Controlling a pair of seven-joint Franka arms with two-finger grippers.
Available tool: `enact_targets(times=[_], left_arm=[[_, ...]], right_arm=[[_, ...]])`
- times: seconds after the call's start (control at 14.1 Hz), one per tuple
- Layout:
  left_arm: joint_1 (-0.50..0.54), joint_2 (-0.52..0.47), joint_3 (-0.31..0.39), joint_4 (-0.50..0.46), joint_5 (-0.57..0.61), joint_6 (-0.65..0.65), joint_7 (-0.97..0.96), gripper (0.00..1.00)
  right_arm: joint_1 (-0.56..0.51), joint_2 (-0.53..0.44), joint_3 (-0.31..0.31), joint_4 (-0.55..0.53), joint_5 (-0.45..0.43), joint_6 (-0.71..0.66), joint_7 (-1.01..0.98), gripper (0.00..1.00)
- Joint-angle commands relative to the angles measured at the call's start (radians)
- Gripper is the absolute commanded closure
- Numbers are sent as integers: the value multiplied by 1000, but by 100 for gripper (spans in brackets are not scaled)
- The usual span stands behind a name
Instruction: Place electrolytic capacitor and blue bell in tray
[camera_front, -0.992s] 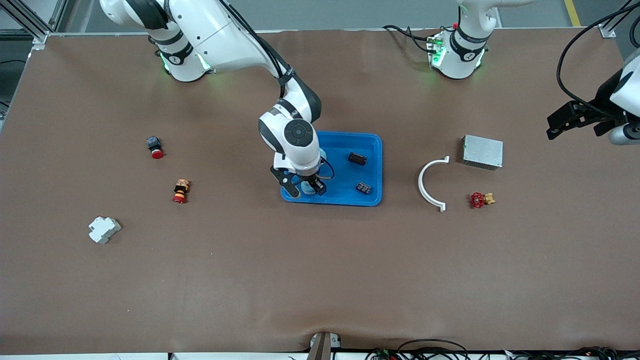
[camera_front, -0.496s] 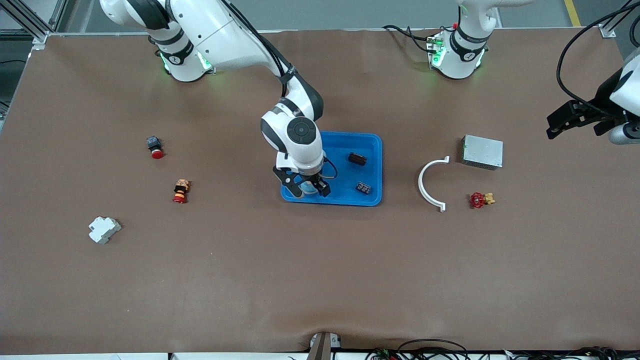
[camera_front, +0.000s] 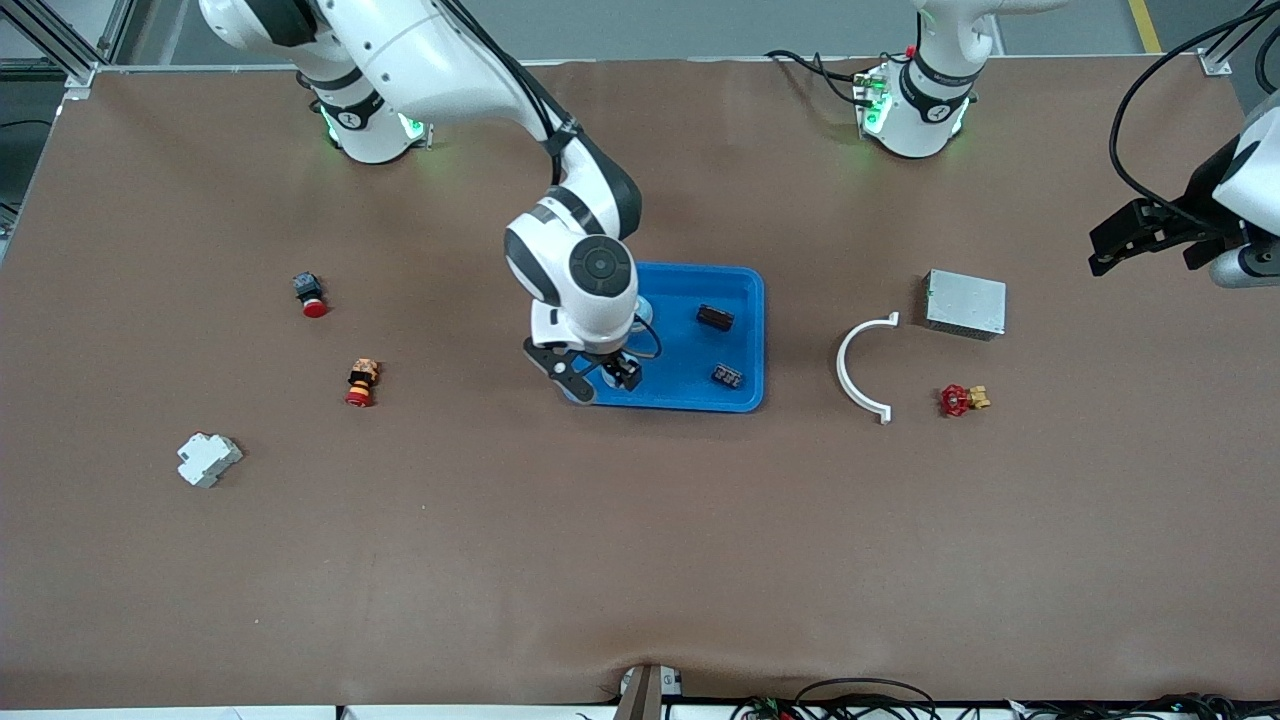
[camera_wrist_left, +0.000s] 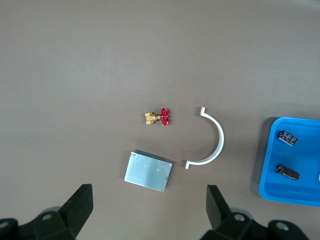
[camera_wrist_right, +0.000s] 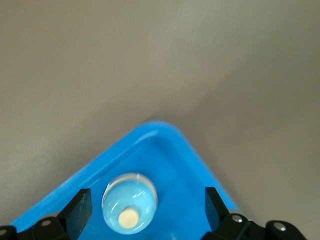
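Observation:
The bright blue tray (camera_front: 690, 403) lies mid-table. A black electrolytic capacitor (camera_front: 714, 318) lies in it; it also shows in the left wrist view (camera_wrist_left: 287, 172). The light blue bell (camera_wrist_right: 130, 202) stands in the tray's corner (camera_wrist_right: 165, 135) toward the right arm's end. My right gripper (camera_front: 595, 375) hangs just above that corner. It is open, with the fingers (camera_wrist_right: 80, 205) on either side of the bell and apart from it. In the front view the gripper mostly hides the bell. My left gripper (camera_front: 1140, 240) waits open and empty over the table's left-arm end; it also shows in the left wrist view (camera_wrist_left: 149, 210).
A small black part (camera_front: 727, 377) also lies in the tray. A white curved clip (camera_front: 862, 367), a grey metal box (camera_front: 965, 303) and a red valve (camera_front: 960, 400) lie toward the left arm's end. Two red push-buttons (camera_front: 310, 295) (camera_front: 360, 383) and a white breaker (camera_front: 208, 459) lie toward the right arm's end.
My right gripper has drawn up and shifted a little toward the right arm's end of the tray. The bell stays in the tray. The left arm has barely moved.

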Motion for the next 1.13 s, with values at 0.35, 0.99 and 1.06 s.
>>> enact_targets(times=[0.35,0.99,1.06], left_arm=[[2,-29,-4,1,-10,-31,21,0],[-4,-51,-42,1,-13,-65,24,0],[-4,-56,-44,0,-13,-68,22,0]], right_arm=[[-228,-139,12,-39,-16,-67,-375,0],[-432,-300,9,-158,-42,-110,-820,0],[-461,-322,10,-172,-42,-116,-880,0]])
